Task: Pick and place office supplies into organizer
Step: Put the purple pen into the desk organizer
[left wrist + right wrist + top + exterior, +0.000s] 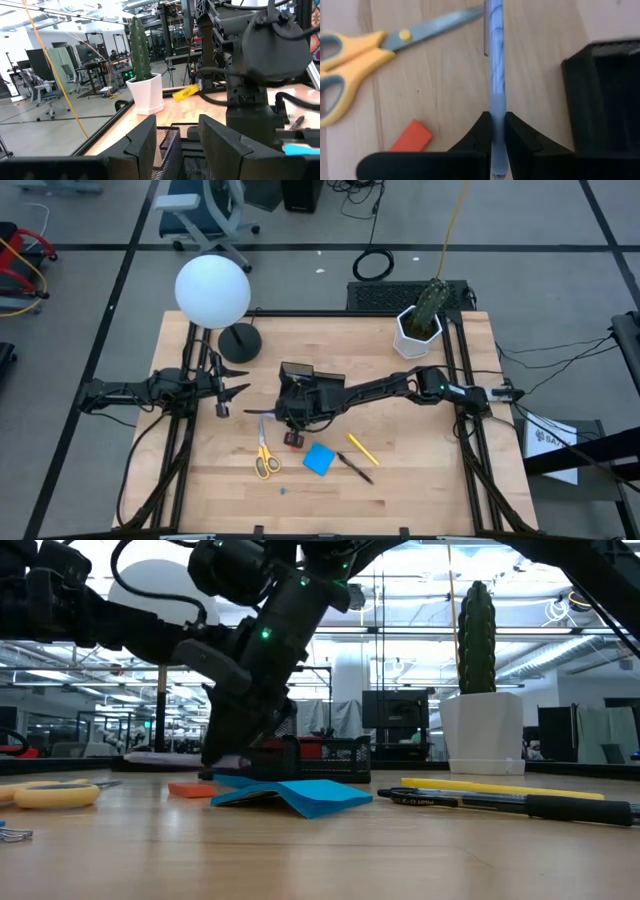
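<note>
In right tool [495, 131]: pen [495, 65], crosswise to fingers.

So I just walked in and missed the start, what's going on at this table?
The right gripper is shut on a purple-grey pen, low over the table beside the black organizer. The left gripper waits open at the table's left side. The yellow-handled scissors, red eraser, blue pad, yellow pen and black pen lie on the wood, outside the organizer.

Purple-grey pen [496, 75] between scissors [365, 47] and organizer [605, 95].
</note>
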Controlling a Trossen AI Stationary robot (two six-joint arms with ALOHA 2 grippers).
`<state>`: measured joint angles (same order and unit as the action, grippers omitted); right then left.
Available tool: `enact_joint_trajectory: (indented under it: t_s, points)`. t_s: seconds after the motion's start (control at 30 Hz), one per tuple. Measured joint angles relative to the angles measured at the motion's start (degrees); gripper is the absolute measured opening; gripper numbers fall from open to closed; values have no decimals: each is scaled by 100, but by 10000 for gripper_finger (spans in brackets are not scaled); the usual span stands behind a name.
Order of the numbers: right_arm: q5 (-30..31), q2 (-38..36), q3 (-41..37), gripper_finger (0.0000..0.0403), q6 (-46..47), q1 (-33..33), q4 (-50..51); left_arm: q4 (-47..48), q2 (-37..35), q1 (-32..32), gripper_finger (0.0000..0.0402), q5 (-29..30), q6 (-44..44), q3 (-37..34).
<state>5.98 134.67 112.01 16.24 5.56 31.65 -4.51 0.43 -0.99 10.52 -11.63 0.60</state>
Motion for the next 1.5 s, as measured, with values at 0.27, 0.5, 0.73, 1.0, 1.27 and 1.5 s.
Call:
enact_joint_trajectory:
  t_s: [0.27, 0.5, 0.73, 1.0, 1.27, 1.5]
  points:
    - [390, -145, 7, 24, -196, -31, -168, -1, -1, -1, 154, 0, -3, 0]
    - [468, -220, 13, 24, -218, -31, -294, -2, 0, -2, 154, 0, 1, 0]
    - [658, -220, 13, 24, -201, -26, -308, 0, 0, 0, 154, 2, -7, 0]
    - [780, -222, -42, 24, -200, -24, -400, 0, 0, 0, 154, 2, 2, 0]
    - [776, -710, -820, 24, -163, -8, -1008, 0, -1, -2, 154, 2, -5, 0]
    - [799, -2175, -3073, 24, 105, 9, -3093, -2, -1, -1, 154, 2, -4, 0]
